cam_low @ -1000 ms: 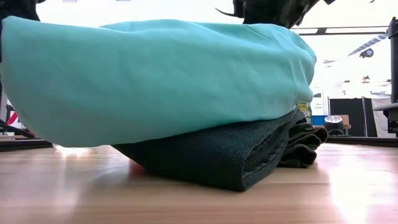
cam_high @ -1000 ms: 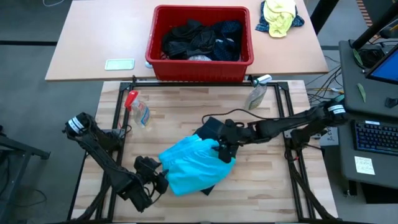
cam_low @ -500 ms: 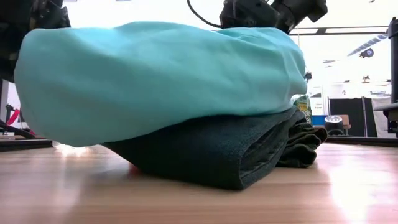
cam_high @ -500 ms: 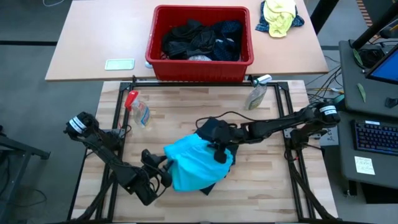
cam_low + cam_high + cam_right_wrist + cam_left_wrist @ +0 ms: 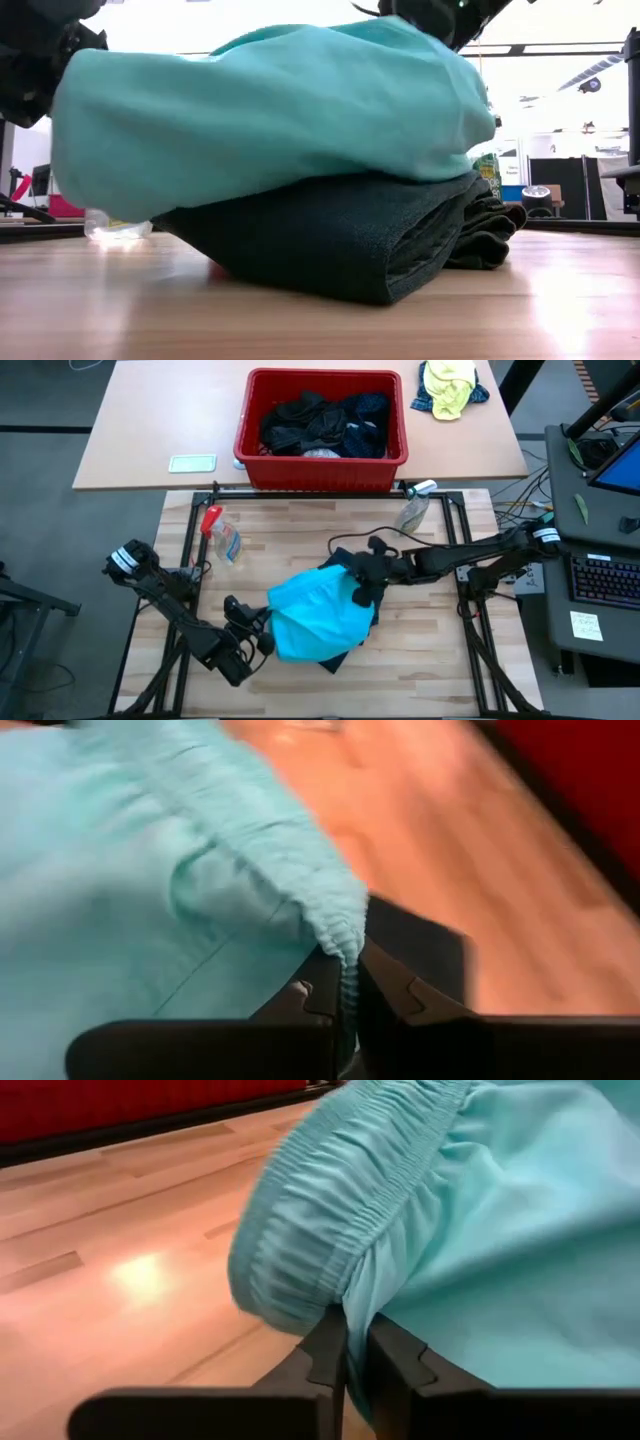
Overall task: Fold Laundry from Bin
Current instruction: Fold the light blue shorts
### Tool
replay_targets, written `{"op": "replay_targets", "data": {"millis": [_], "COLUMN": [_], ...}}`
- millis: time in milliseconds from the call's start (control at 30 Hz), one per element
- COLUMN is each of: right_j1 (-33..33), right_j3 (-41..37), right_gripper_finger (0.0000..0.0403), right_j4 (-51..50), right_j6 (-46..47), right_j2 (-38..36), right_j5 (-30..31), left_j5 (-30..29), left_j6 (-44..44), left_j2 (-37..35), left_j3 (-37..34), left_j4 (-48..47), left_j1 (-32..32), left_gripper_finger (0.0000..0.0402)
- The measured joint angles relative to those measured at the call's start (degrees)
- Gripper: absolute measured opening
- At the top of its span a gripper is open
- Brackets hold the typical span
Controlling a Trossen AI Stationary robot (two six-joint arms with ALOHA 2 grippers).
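turquoise garment (image 5: pixel 318 624): bunched on top of the folded dark garment (image 5: pixel 340 245), mid-table, well in front of the red bin (image 5: pixel 320 468).
left gripper (image 5: pixel 262 630): at the garment's near-left edge; fingers pinched tight on the elastic hem (image 5: pixel 330 1270), as the left wrist view shows.
right gripper (image 5: pixel 362 594): at the garment's far-right edge, on the bin side; fingers clamped on a gathered hem (image 5: pixel 335 935).
just changed: a second ago both pairs of fingers were apart; now both have closed on the cloth, and the heap has drawn in and sits more compact.
meaning: likely the pick-up for spreading or folding; the grips look set, with the garment already partly lifted.
rest of laundry (image 5: pixel 322 422): dark pieces piled in the bin; how many is hard to tell from above.
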Motion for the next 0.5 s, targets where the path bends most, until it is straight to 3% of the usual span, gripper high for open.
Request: {"op": "replay_targets", "data": {"millis": [167,367,500], "right_j1": [0.0,0.0,0.0], "right_j3": [-0.3,-0.3,-0.3], "right_gripper_finger": [0.0013,0.0018,0.0048], "right_j4": [0.4,0.7,-0.4], "right_j6": [-2.3,-3.1,-2.0], "right_j2": [1.3,1.3,-1.5], "right_j5": [5.5,5.7,3.3], "left_j5": [-0.3,-0.1,2.1], "left_j6": [-0.6,-0.5,-0.4], "left_j2": [0.0,-0.2,-0.2], "left_j3": [0.0,2.5,6.6], "left_j4": [-0.4,-2.3,-8.5], "left_j1": [0.7,1.1,1.0], "left_gripper_finger": [0.0005,0.0018,0.0029]}}
